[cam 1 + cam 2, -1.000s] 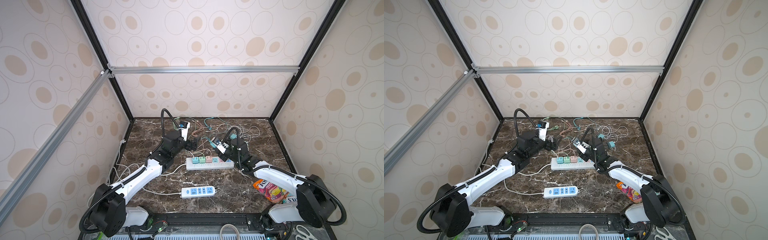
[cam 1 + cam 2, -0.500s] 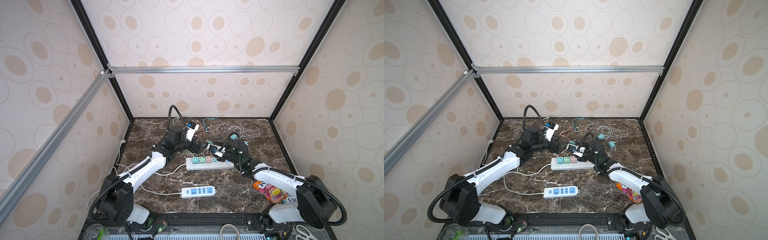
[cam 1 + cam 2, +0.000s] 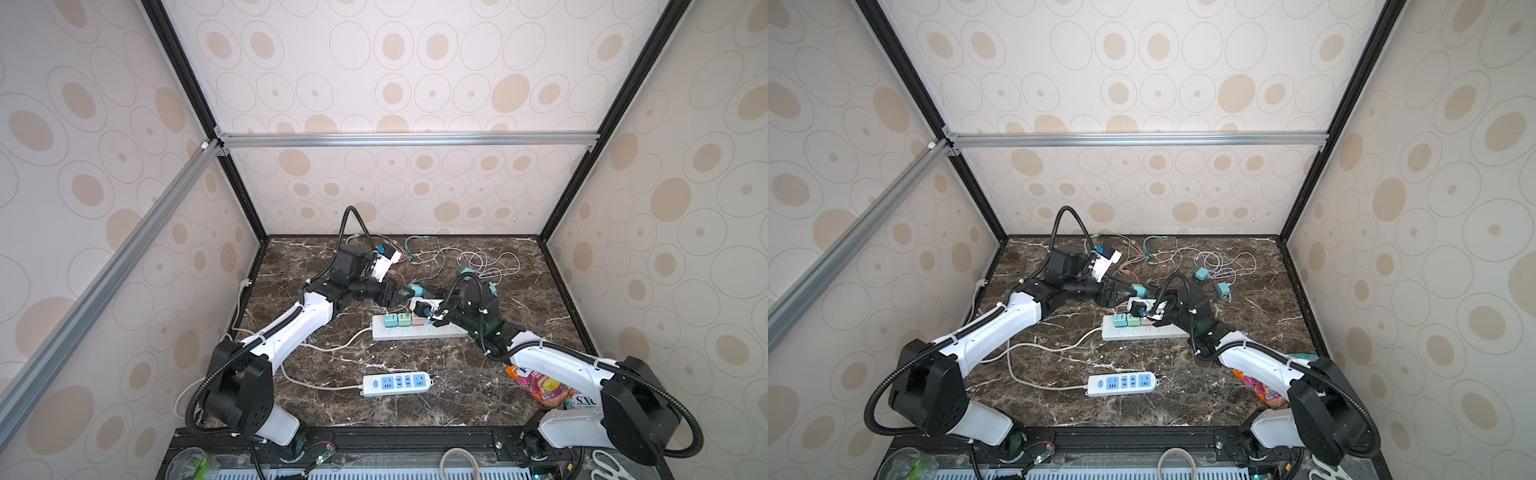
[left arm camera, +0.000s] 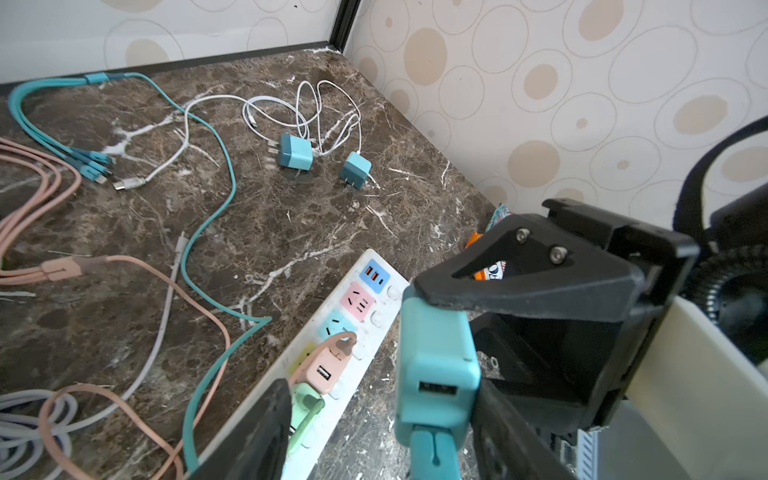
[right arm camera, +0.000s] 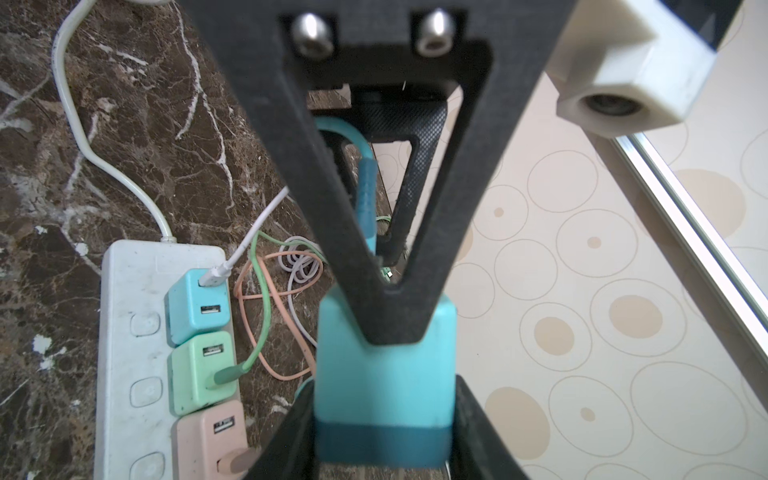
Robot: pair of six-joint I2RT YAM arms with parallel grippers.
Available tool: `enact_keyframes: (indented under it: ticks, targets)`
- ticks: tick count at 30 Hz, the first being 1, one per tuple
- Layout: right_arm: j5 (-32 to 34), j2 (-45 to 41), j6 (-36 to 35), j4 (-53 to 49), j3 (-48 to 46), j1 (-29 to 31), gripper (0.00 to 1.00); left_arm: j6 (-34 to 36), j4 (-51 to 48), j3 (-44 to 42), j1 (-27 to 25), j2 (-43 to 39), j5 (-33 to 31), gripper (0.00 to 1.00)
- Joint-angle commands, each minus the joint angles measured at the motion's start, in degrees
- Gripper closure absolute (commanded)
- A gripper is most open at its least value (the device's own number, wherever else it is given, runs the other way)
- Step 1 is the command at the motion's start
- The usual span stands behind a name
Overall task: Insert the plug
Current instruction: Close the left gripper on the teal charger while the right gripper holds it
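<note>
My right gripper (image 5: 384,384) is shut on the plug (image 5: 382,365), a teal charger block, and holds it just above the white power strip (image 3: 419,331). The block shows in both top views (image 3: 414,288) (image 3: 1138,289). A teal cable connector (image 4: 432,449) meets its face beside an empty USB port. My left gripper (image 4: 380,390) faces it, open, jaws astride that connector and block, with a clear gap on one side. The strip (image 5: 124,332) carries teal, green and pink chargers side by side. Its pink and blue sockets (image 4: 359,301) are free.
A second strip with blue sockets (image 3: 397,382) lies nearer the front edge. Two loose teal chargers (image 4: 295,151) (image 4: 355,168) and tangled teal (image 4: 208,216), pink and white cables cover the back. A snack packet (image 3: 544,386) lies beside the right arm. Walls stand close.
My left arm has swung right, from behind the strip to the plug, and its jaws have narrowed around it. My right gripper has shifted slightly left, still holding the plug.
</note>
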Motion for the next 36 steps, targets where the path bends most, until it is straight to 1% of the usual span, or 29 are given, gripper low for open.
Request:
enact_keyframes:
  ticks: [1,5,7,12,14,15,16,19,20,24,25,27,28,29,30,31,32,33,36]
  targets:
    - [-0.82,-1.00,-2.48,0.89,1.33,1.11,0.98,-0.78,1.97,1.33,0.25,0.17,3.37,0.41]
    - [-0.38,-0.43,-2.48,0.73,1.90,1.74,0.98,-0.37,2.37,1.24,0.25,0.23,5.08,0.54]
    - [-0.02,-0.25,-2.31,0.97,2.10,2.01,0.98,0.59,1.13,1.47,0.25,0.38,5.03,0.55]
    - [0.08,0.24,-1.60,1.78,2.78,2.43,0.98,1.40,-0.67,1.40,0.25,0.93,4.90,0.52]
    - [-0.17,0.61,-1.57,1.80,3.11,2.60,0.98,1.31,-0.45,1.24,0.22,1.13,5.46,0.55]
    - [-0.27,0.74,-1.61,1.80,3.26,2.68,0.98,1.21,-0.19,1.09,0.24,1.13,5.76,0.57]
    - [-0.49,0.90,-1.65,1.80,3.41,2.69,0.98,1.16,0.30,0.97,0.25,1.13,6.03,0.62]
    - [-0.88,1.42,-1.58,1.71,3.77,2.80,0.98,0.77,1.42,0.70,0.33,0.88,6.43,0.80]
    - [-1.03,1.47,-1.43,1.76,3.85,2.80,0.98,0.69,1.63,0.69,0.28,0.86,6.57,0.84]
    - [-0.99,1.47,0.66,2.41,4.01,2.78,0.97,1.24,1.41,0.64,0.25,0.60,6.36,0.99]
    - [-0.68,1.47,1.70,2.62,4.03,2.81,0.95,1.37,1.23,0.56,0.26,0.39,5.86,1.00]
    - [-0.22,1.47,3.35,2.85,4.03,2.80,0.87,1.75,1.21,0.27,0.25,-0.21,4.67,1.00]
    - [0.12,1.44,4.14,2.72,4.08,2.78,0.81,1.90,1.44,0.10,0.23,-0.64,4.00,1.00]
    - [0.64,1.42,5.40,2.68,4.18,2.79,0.72,1.88,1.68,-0.13,0.25,-1.12,3.40,1.00]
    - [1.63,1.38,7.50,2.76,4.42,2.79,0.61,1.76,2.12,-0.32,0.25,-1.60,3.03,1.00]
    - [3.52,1.13,10.82,2.64,5.00,2.78,0.42,1.46,2.71,-0.45,0.29,-2.08,2.60,1.00]
    - [6.00,0.91,15.16,2.23,5.80,2.78,0.26,0.99,3.31,-0.46,0.25,-2.58,2.05,1.00]
    - [8.55,0.77,18.80,1.36,6.84,2.70,0.18,0.44,3.72,-0.26,0.36,-3.01,1.79,1.00]
    - [14.85,0.67,30.54,-2.71,10.08,0.41,0.03,-1.73,4.49,1.76,0.25,-4.13,2.30,1.00]
